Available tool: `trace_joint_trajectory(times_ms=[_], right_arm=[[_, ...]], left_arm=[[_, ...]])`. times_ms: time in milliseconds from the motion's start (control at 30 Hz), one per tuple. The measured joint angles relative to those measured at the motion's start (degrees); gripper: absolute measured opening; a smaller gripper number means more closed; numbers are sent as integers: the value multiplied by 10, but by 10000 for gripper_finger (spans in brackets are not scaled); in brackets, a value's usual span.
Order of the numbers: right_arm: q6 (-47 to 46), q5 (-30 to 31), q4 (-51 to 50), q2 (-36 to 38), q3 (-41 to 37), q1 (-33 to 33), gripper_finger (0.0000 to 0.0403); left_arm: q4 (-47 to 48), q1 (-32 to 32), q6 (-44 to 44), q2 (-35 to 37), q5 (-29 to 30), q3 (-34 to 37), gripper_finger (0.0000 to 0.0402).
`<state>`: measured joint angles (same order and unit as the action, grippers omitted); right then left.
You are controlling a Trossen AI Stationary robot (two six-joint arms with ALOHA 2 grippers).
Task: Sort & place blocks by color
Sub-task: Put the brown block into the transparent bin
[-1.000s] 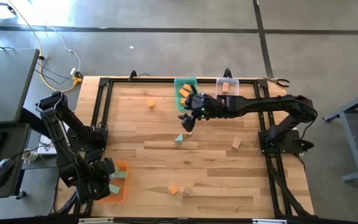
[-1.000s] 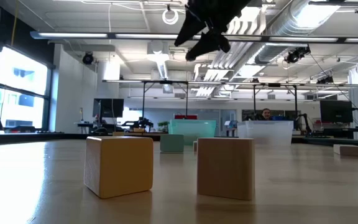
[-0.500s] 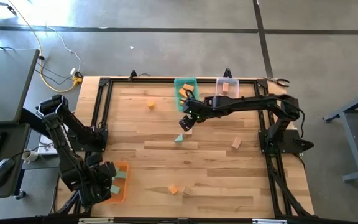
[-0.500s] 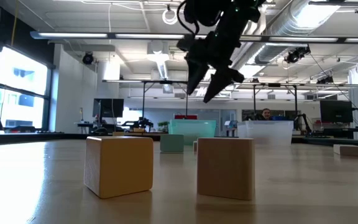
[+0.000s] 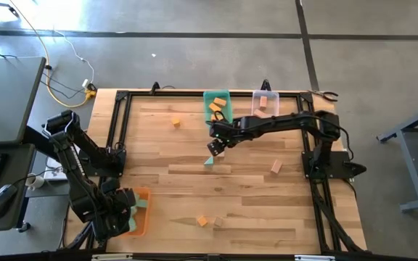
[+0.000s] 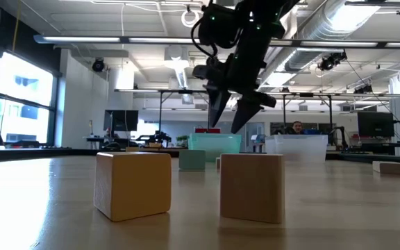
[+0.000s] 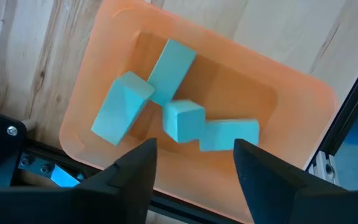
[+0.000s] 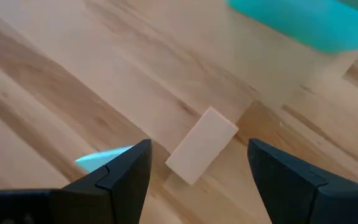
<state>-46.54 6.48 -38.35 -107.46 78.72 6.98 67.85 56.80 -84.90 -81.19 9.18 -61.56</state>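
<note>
My left gripper [image 7: 194, 155] hangs open, pointing down, over an orange bin [image 7: 98, 93] at the table's near left corner [image 5: 142, 194]. Several teal blocks [image 7: 166, 81] lie in the bin, none between the fingers. My right gripper [image 8: 197, 149] is open above the table's middle [image 5: 215, 146] [image 6: 229, 119], tilted down. Ahead of its fingers a tan bar block [image 8: 202, 152] lies flat on the wood. A teal block [image 8: 104, 158] [image 5: 209, 162] lies beside it, partly hidden by one finger.
A teal bin [image 5: 217, 109] holding orange blocks and a clear bin [image 5: 265, 101] with two tan blocks stand at the far edge. Loose on the table are an orange block [image 5: 175, 123], a tan block [image 5: 276, 167], and an orange and tan pair [image 5: 202, 220] [image 6: 132, 184] [image 6: 252, 186] near the front.
My right gripper has come down from high above the table toward the tan bar and teal block, tipping its fingers more steeply downward and rolling its wrist. It has stayed open.
</note>
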Motion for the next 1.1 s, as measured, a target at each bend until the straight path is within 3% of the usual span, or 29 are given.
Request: trace_joint_trajectory(times_ms=[867,967,1100], right_arm=[[-45,11,13,-98,1,-4,251],[-36,7,10,-102,2,-4,236],[-18,2,-1,-103,2,-3,176]], left_arm=[[0,0,11,0,19,0,211],[0,0,11,0,19,0,211],[0,0,11,0,23,0,211]])
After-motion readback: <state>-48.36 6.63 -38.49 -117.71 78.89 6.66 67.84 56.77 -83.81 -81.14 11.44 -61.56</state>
